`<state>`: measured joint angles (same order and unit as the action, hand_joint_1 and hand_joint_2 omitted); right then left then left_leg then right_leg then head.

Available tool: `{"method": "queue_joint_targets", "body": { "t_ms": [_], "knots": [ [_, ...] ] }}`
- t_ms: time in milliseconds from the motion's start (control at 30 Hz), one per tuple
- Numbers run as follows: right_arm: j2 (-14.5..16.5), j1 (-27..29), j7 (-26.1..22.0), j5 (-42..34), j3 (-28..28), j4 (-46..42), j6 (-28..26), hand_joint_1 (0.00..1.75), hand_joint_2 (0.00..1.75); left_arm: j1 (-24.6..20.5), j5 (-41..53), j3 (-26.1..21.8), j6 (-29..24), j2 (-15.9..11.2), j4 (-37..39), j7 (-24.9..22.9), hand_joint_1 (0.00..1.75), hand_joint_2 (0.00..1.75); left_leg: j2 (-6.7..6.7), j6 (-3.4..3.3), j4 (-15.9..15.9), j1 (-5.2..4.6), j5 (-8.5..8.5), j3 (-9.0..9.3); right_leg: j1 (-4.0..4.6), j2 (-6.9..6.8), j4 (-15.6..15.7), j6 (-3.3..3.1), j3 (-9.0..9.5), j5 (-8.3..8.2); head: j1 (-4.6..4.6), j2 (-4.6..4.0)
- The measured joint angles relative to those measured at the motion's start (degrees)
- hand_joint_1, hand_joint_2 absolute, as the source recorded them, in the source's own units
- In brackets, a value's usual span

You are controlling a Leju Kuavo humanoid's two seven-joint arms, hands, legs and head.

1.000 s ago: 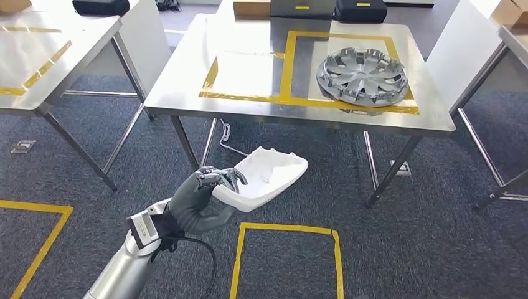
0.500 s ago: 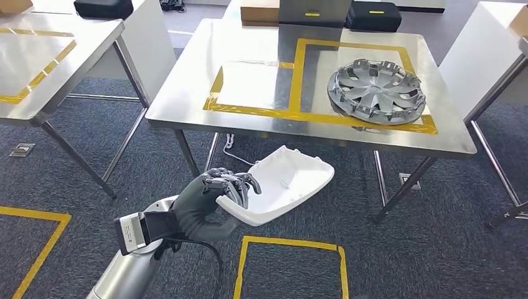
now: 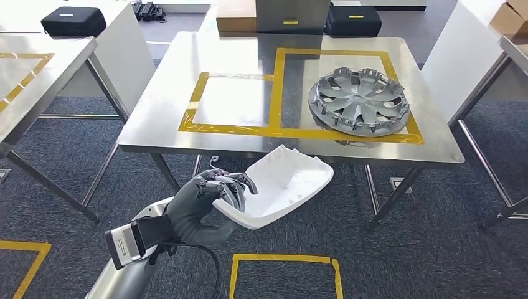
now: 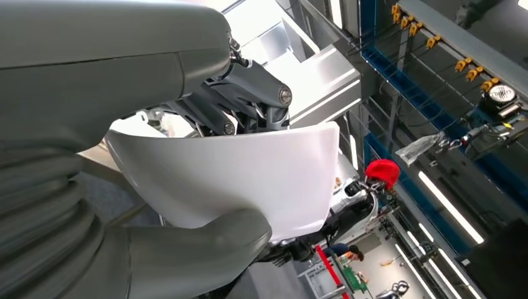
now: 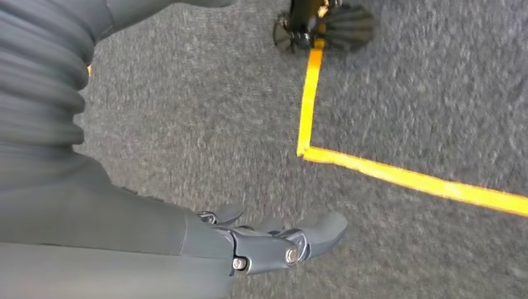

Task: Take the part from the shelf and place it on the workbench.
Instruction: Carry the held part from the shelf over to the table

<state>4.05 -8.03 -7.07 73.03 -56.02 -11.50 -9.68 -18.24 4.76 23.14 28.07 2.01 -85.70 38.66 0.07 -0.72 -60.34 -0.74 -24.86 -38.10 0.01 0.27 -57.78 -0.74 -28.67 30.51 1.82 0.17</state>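
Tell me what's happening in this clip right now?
The robot's left hand holds a white plastic part by one edge, in the air in front of a steel workbench. The part is not on the bench yet. A silver hubcap already lies in the right-hand taped box on the bench; the left box is bare. The right hand hangs open over the carpet.

The steel tabletop (image 3: 155, 128) carried yellow tape (image 3: 277, 93) that marked two boxes. A silver wheel cover (image 3: 359, 102) lay inside the right box. At the far edge stood a cardboard box (image 3: 236, 15) and a black case (image 3: 353, 20).
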Motion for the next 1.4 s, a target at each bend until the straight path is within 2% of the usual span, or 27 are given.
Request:
{"method": "queue_joint_targets", "body": {
  "t_ms": [33, 133, 200, 267, 333, 367, 400, 467, 500, 533, 633, 667, 700, 800, 833, 867, 900, 1000, 1033, 1067, 1133, 1200, 1233, 1300, 1333, 1367, 1400],
  "knots": [
    [0.09, -0.06, 0.21, 0.28, 0.01, 0.02, -0.26, 0.00, 1.75, 0.09, 0.28, -0.08, -0.38, -0.08, -0.27, 0.05, 1.75, 1.75, -0.11, -0.31, 1.49, -0.09, 1.48, 0.22, 0.08, 0.07, -0.20, 0.31, 0.31, 0.40, 0.00, 0.00],
    [0.14, -0.25, 0.44, 0.95, 0.04, 0.02, -0.80, 0.00, 1.75, 0.35, 0.73, -0.35, -1.04, -0.23, -1.34, 0.13, 1.75, 1.75, -0.30, -1.04, 2.22, 0.19, 1.51, 1.39, 0.20, 0.07, -2.11, 1.22, 0.31, 0.37, -0.07, 0.00],
    [0.18, -0.40, 0.54, 1.54, 0.17, 0.02, -0.46, 0.00, 1.75, 0.51, 0.75, -0.55, -1.21, -0.25, -1.98, 0.21, 1.75, 1.75, -0.34, -1.55, 2.36, 0.42, 0.96, 2.52, 0.02, -0.01, -7.24, 1.82, -2.68, 0.64, -0.25, 0.00],
    [0.21, -0.42, 0.63, 2.24, 0.39, 0.03, 0.13, 0.00, 1.75, 0.83, 0.79, -0.80, -1.41, -0.29, -2.32, 0.26, 1.75, 1.75, -0.41, -1.79, 2.36, 0.47, 0.04, 3.32, -0.30, -0.03, -13.90, 2.47, -7.54, 3.18, -0.48, 0.00],
    [0.21, -0.31, 0.67, 2.58, 0.63, 0.03, 0.67, 0.00, 1.75, 1.25, 0.88, -1.16, -1.67, -0.33, -2.44, 0.27, 1.75, 1.75, -0.56, -1.65, 2.33, 0.56, -1.01, 4.40, -0.58, -0.04, -16.50, 2.87, -10.95, 5.74, -0.60, 0.00],
    [0.21, -0.28, 0.61, 2.62, 0.75, 0.03, 0.91, 0.00, 1.75, 1.37, 0.98, -1.38, -1.85, -0.34, -2.48, 0.27, 1.75, 1.75, -0.62, -1.50, 2.30, 0.64, -1.61, 5.11, -0.70, -0.04, -15.28, 2.95, -11.41, 5.36, -0.66, 0.00],
    [0.21, -0.26, 0.52, 2.63, 0.88, 0.03, 1.14, 0.00, 1.75, 1.43, 1.17, -1.60, -2.09, -0.34, -2.53, 0.27, 1.75, 1.75, -0.67, -1.29, 2.26, 0.74, -2.25, 5.90, -0.82, -0.06, -12.41, 3.01, -11.04, 3.43, -0.70, 0.00],
    [0.21, -0.23, 0.37, 2.64, 1.11, 0.03, 1.41, 0.00, 1.75, 1.51, 1.77, -1.98, -2.77, -0.36, -2.67, 0.27, 1.75, 1.75, -0.70, -0.71, 2.03, 0.82, -3.59, 7.18, -1.01, -0.29, -5.00, 3.00, -9.36, -2.58, -0.85, 0.00],
    [0.21, -0.23, 0.35, 2.64, 1.20, 0.04, 1.56, 0.00, 1.75, 1.57, 2.11, -2.18, -3.15, -0.37, -2.75, 0.28, 1.75, 1.75, -0.74, -0.33, 1.95, 0.79, -4.23, 7.61, -0.96, -0.48, -2.51, 2.75, -8.72, -4.63, -0.93, 0.00],
    [0.21, -0.21, 0.34, 2.64, 1.26, 0.04, 1.74, 0.00, 1.75, 1.64, 2.38, -2.36, -3.45, -0.39, -2.84, 0.28, 1.75, 1.75, -0.78, 0.08, 1.96, 0.74, -4.75, 7.96, -0.85, -0.63, -1.21, 2.38, -8.38, -5.65, -0.99, 0.00],
    [0.22, -0.27, 0.32, 2.55, 1.32, 0.05, 2.37, 0.00, 1.75, 1.63, 2.60, -3.05, -3.99, -0.49, -3.04, 0.31, 1.75, 1.75, -0.78, 1.26, 1.38, 0.73, -5.37, 9.02, -0.81, -0.63, -0.74, 0.88, -7.16, -5.28, -0.92, 0.00],
    [0.23, -0.29, 0.29, 2.51, 1.32, 0.05, 2.47, 0.00, 1.75, 1.52, 2.50, -3.30, -4.06, -0.52, -3.03, 0.31, 1.75, 1.75, -0.72, 1.50, -0.02, 0.77, -5.54, 8.65, -0.89, -0.60, -0.66, 0.45, -6.53, -5.06, -0.77, 0.00],
    [0.23, -0.31, 0.26, 2.45, 1.32, 0.05, 2.48, 0.00, 1.75, 1.40, 2.38, -3.55, -4.08, -0.54, -2.96, 0.31, 1.75, 1.75, -0.67, 1.70, -2.43, 0.84, -6.06, 7.40, -0.91, -0.56, -0.63, 0.08, -5.88, -4.79, -0.61, 0.00],
    [0.23, -0.19, 0.11, 2.06, 1.31, 0.05, 2.46, 0.00, 1.75, 1.25, 2.03, -4.27, -4.05, -0.66, -2.45, 0.31, 1.75, 1.75, -0.60, 2.05, -12.77, 0.91, -9.88, 0.27, -0.78, -0.48, -0.60, -0.44, -4.44, -3.41, -0.19, 0.00],
    [0.23, -0.07, 0.04, 1.89, 1.31, 0.05, 2.45, 0.00, 1.75, 1.28, 1.97, -4.47, -4.01, -0.70, -2.21, 0.31, 1.75, 1.75, -0.59, 2.07, -14.36, 0.90, -10.96, -1.50, -0.74, -0.41, -0.60, -0.48, -3.83, -2.85, -0.13, 0.00],
    [0.23, 0.05, -0.06, 1.75, 1.30, 0.05, 2.45, 0.00, 1.75, 1.28, 1.93, -4.64, -3.97, -0.74, -1.99, 0.31, 1.75, 1.75, -0.59, 1.98, -14.09, 0.90, -11.03, -2.37, -0.70, -0.30, -0.60, -0.47, -3.12, -2.27, -0.05, 0.00],
    [0.25, 0.13, -0.17, 1.62, 1.29, 0.05, 2.44, 0.00, 1.75, 1.25, 1.90, -4.80, -3.92, -0.75, -1.81, 0.31, 1.75, 1.75, -0.59, 1.78, -11.92, 0.87, -9.66, -2.34, -0.64, -0.21, -0.60, -0.46, -2.31, -1.66, 0.03, 0.00],
    [0.43, 0.25, -0.54, 1.35, 1.27, 0.12, 2.42, 0.00, 1.75, 1.10, 1.86, -5.20, -3.78, -0.75, -1.34, 0.31, 1.75, 1.75, -0.59, 0.62, -1.45, 0.37, -0.98, -0.48, -0.37, 0.02, -0.73, -0.05, -0.35, 0.21, 0.26, 0.00],
    [0.49, 0.29, -0.61, 1.30, 1.27, 0.15, 2.40, 0.00, 1.75, 1.05, 1.85, -5.32, -3.75, -0.75, -1.18, 0.31, 1.75, 1.75, -0.60, 0.35, 0.42, 0.20, 1.00, -0.10, -0.28, 0.11, -0.78, 0.25, -0.02, 0.75, 0.26, 0.00],
    [0.53, 0.31, -0.67, 1.24, 1.26, 0.18, 2.38, 0.00, 1.75, 0.97, 1.84, -5.43, -3.72, -0.75, -1.02, 0.31, 1.75, 1.75, -0.65, 0.20, 1.08, 0.06, 1.76, 0.02, -0.23, 0.19, -0.79, 0.60, 0.25, 1.17, 0.23, 0.00],
    [0.50, 0.32, -0.74, 1.14, 1.25, 0.16, 2.31, 0.00, 1.75, 0.69, 1.82, -5.56, -3.62, -0.67, -0.83, 0.31, 1.75, 1.75, -0.73, -0.12, 1.19, 0.17, 1.91, 0.52, -0.29, 0.23, -0.71, 1.29, 0.60, 1.84, 0.18, 0.00],
    [0.55, 0.29, -0.82, 1.08, 1.25, 0.13, 2.24, 0.00, 1.75, 0.27, 1.79, -5.67, -3.51, -0.50, -0.70, 0.32, 1.75, 1.75, -0.70, -0.72, 1.66, 0.46, 1.54, 1.14, -0.35, 0.10, -3.20, 1.91, -0.44, 3.40, -0.01, 0.00],
    [0.57, 0.30, -0.85, 1.04, 1.25, 0.11, 2.22, 0.00, 1.75, 0.13, 1.77, -5.70, -3.47, -0.41, -0.61, 0.32, 1.75, 1.75, -0.66, -1.01, 1.82, 0.59, 1.30, 1.46, -0.44, 0.03, -6.22, 2.18, -2.11, 4.74, -0.15, 0.00],
    [0.61, 0.45, -0.88, 0.94, 1.24, 0.11, 2.19, 0.00, 1.75, 0.03, 1.74, -5.72, -3.40, -0.28, -0.30, 0.32, 1.75, 1.75, -0.63, -1.32, 1.84, 0.63, 0.71, 1.83, -0.58, -0.01, -13.98, 2.59, -7.20, 7.25, -0.40, 0.00],
    [0.61, 0.58, -0.91, 0.88, 1.23, 0.11, 2.16, 0.00, 1.75, 0.05, 1.73, -5.72, -3.38, -0.26, -0.12, 0.32, 1.75, 1.75, -0.68, -1.33, 1.80, 0.65, 0.41, 2.04, -0.65, -0.01, -16.47, 2.73, -9.32, 7.31, -0.48, 0.00],
    [0.60, 0.70, -0.95, 0.83, 1.23, 0.11, 2.14, 0.00, 1.75, 0.07, 1.73, -5.73, -3.36, -0.25, 0.06, 0.31, 1.75, 1.75, -0.74, -1.26, 1.72, 0.69, 0.08, 2.33, -0.71, -0.01, -16.89, 2.82, -10.48, 6.15, -0.53, 0.00],
    [0.60, 0.79, -0.98, 0.80, 1.22, 0.11, 2.12, 0.00, 1.75, 0.08, 1.73, -5.73, -3.36, -0.23, 0.19, 0.32, 1.75, 1.75, -0.80, -1.15, 1.63, 0.73, -0.27, 2.70, -0.77, -0.02, -15.01, 2.87, -10.45, 3.85, -0.60, 0.00]
  ]
}}
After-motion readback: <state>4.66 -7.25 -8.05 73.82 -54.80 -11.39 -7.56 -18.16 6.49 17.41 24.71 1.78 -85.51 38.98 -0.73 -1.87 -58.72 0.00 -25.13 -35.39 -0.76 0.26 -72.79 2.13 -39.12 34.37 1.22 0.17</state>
